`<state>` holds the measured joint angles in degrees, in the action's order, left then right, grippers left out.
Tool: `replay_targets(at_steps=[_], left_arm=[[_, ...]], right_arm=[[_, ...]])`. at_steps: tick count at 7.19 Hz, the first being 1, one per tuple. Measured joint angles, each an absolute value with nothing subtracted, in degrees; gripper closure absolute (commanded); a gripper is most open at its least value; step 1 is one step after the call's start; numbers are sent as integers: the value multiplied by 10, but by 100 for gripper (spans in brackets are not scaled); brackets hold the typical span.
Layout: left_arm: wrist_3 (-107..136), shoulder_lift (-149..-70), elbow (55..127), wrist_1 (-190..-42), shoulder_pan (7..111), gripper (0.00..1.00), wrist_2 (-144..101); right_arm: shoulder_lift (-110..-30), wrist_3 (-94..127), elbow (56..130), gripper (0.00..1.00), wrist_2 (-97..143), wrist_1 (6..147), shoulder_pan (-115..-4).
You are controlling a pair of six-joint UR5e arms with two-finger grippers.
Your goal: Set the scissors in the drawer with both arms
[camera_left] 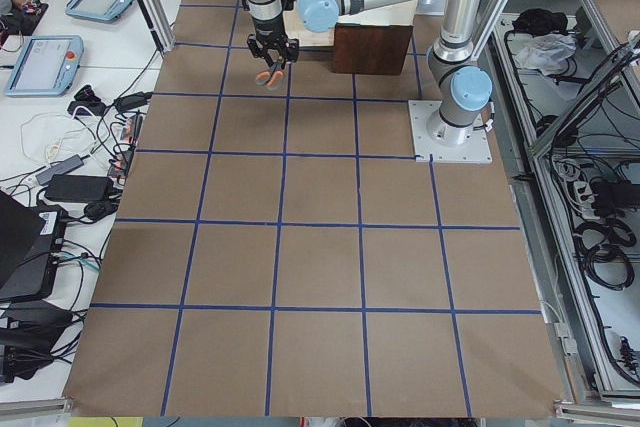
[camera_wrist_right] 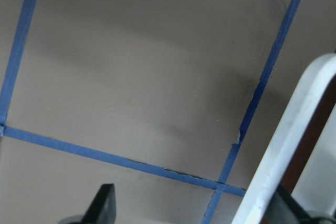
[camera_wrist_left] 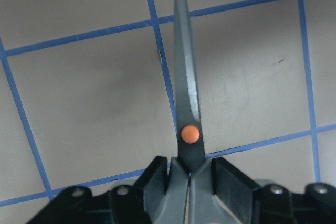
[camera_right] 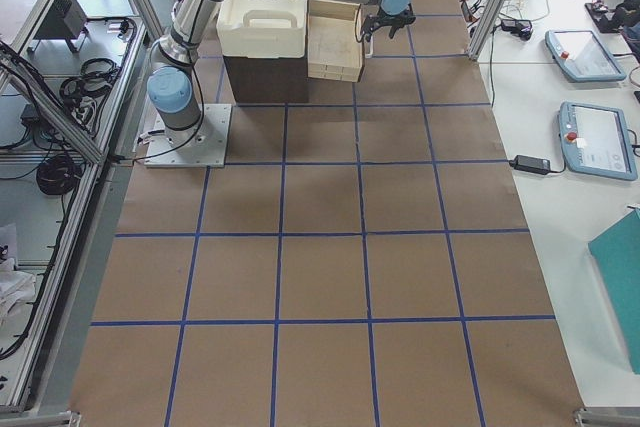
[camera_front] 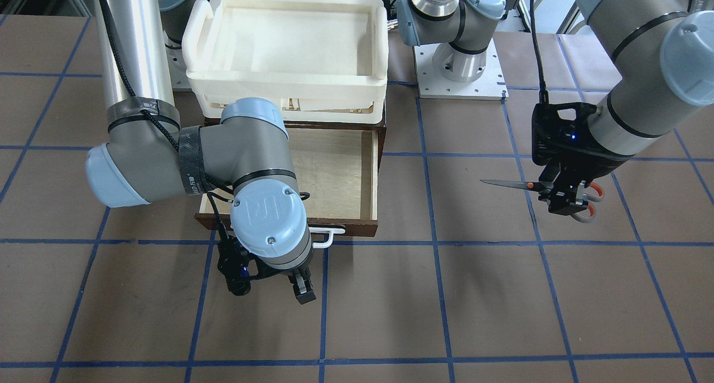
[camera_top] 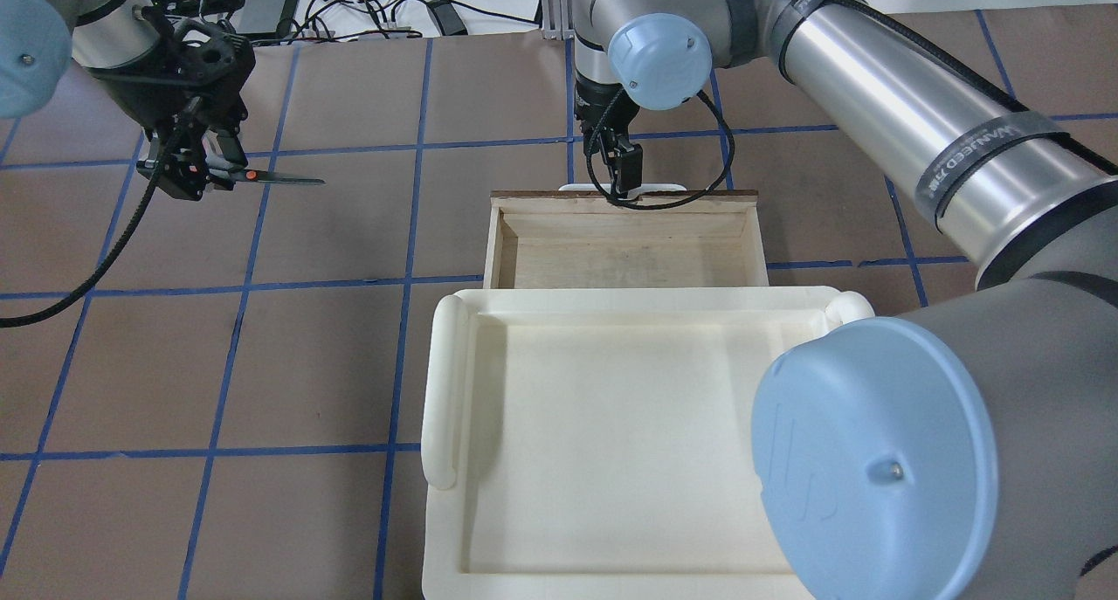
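A brown table, marked into squares by blue tape, was spread under both arms. The right arm was reached across the drawer's front, and the left arm was held over the bare table well off to the side. A cream-white tray was set on top of a dark brown cabinet. Beneath the tray the drawer was seen pulled out, its pale plywood floor exposed and its dark front turned away from the robot's base.

The right gripper was held just in front of the drawer's front, with its fingers spread apart. In the right wrist view the white bar handle was seen crossing between those fingers, close to one of them, and was not clamped.

The left gripper was pressed together on the scissors, which were pinched just behind the orange pivot. The scissors were held above the table, well apart from the drawer, with the blades closed, lying level and pointed towards the drawer's side, and the orange-lined handles left projecting behind the fingers.
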<state>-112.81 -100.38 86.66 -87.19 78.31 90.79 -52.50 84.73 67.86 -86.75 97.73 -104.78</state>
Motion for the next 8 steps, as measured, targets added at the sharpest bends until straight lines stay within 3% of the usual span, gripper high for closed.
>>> replay_targets(at_steps=[3,8], left_arm=[[-1126,-1000,867,-876,786,100,906],[-1035,-961,867,-919,863,100,905]], right_arm=[[-531,847,678,0,-873,972,-1048],[-626,706,688,0,-909,922,-1027]])
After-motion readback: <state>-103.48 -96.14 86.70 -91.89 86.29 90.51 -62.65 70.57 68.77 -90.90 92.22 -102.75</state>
